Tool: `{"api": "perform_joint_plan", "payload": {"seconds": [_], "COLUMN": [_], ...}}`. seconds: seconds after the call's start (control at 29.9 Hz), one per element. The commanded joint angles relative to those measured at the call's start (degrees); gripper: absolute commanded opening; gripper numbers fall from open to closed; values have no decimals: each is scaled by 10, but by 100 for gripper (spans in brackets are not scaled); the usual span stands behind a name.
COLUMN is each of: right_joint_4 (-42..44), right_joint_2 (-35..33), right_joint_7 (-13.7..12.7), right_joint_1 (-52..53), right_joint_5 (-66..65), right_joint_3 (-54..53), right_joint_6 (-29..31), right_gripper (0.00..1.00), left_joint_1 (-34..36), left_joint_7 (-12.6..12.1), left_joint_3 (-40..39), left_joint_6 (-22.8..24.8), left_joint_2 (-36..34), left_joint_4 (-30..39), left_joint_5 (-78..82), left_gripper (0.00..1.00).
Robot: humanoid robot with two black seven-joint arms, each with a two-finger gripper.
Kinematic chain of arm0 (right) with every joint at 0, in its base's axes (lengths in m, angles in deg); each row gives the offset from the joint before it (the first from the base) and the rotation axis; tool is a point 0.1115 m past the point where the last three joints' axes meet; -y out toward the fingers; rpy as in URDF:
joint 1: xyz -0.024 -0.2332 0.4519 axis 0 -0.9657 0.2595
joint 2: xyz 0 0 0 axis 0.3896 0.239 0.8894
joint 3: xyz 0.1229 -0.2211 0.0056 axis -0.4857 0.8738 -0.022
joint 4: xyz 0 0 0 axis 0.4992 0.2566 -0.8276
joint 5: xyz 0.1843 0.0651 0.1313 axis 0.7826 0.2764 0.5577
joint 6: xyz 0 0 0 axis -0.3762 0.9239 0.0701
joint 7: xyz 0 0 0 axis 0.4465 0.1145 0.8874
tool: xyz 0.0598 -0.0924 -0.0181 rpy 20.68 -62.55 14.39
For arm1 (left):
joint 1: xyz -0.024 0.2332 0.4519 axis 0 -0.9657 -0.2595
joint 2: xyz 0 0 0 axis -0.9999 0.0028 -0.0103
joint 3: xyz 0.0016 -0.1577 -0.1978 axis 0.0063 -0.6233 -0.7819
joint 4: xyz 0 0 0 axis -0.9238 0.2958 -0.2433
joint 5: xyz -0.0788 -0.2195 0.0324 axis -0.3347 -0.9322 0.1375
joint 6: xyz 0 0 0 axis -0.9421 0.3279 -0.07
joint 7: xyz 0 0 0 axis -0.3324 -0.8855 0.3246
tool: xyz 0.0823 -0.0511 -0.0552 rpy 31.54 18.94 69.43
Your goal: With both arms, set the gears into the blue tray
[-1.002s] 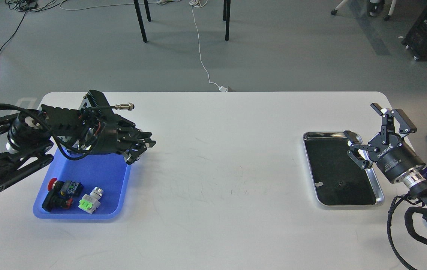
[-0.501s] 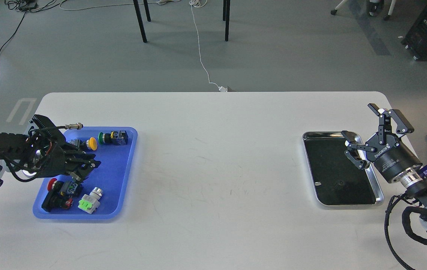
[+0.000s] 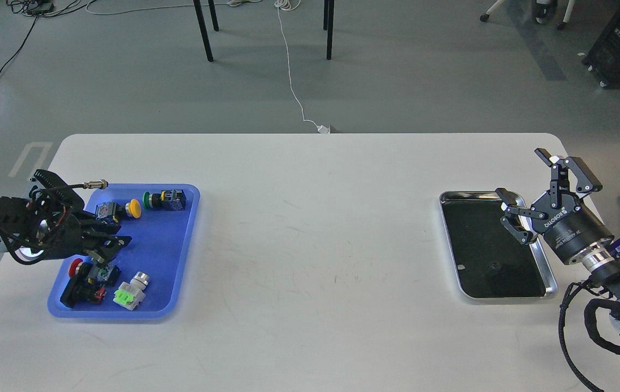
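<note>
The blue tray (image 3: 164, 246) lies at the table's left and holds several coloured push-button switches. My left gripper (image 3: 114, 244) hovers low over the tray's left half, just above the red-capped switch (image 3: 75, 266). It is dark, and its fingers cannot be told apart. My right gripper (image 3: 521, 173) is open with nothing between its fingers, tilted over the back right corner of the silver tray (image 3: 550, 276). A tiny dark speck (image 3: 493, 267) on that tray's black inside may be one of the gears, but it is too small to be sure. No gears can be made out in the blue tray.
A yellow-capped switch (image 3: 133, 207), a green-capped one (image 3: 164, 199) and a white and green one (image 3: 130, 293) sit in the blue tray. A cable plug (image 3: 95, 184) sticks out from my left wrist. The white table (image 3: 315, 239) spreads between the trays.
My left arm has pulled back to the left across the blue tray, uncovering the switches at its back. My right gripper has hardly moved.
</note>
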Motion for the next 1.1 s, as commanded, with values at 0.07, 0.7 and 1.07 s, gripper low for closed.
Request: {"api": "perform_joint_plan", "payload": {"seconds": [0.07, 0.7, 1.07], "right_joint_4": [0, -24, -63], "right_joint_2": [-2, -5, -101], "right_joint_7": [0, 0, 0], "right_joint_1": [0, -2, 18], "right_joint_5": [0, -25, -219], "right_joint_3": [-1, 6, 25], "right_joint_6": [0, 5, 45], "right_gripper": [99, 99, 99], "left_joint_1": [1, -164, -308], "left_joint_7": [0, 0, 0], "left_joint_3": [-30, -282, -435], "left_joint_6": [0, -166, -109], "left_joint_2": [-6, 189, 272], "left_joint_4": [15, 179, 177], "left_joint_5": [0, -723, -730], "left_gripper": [84, 98, 98]}}
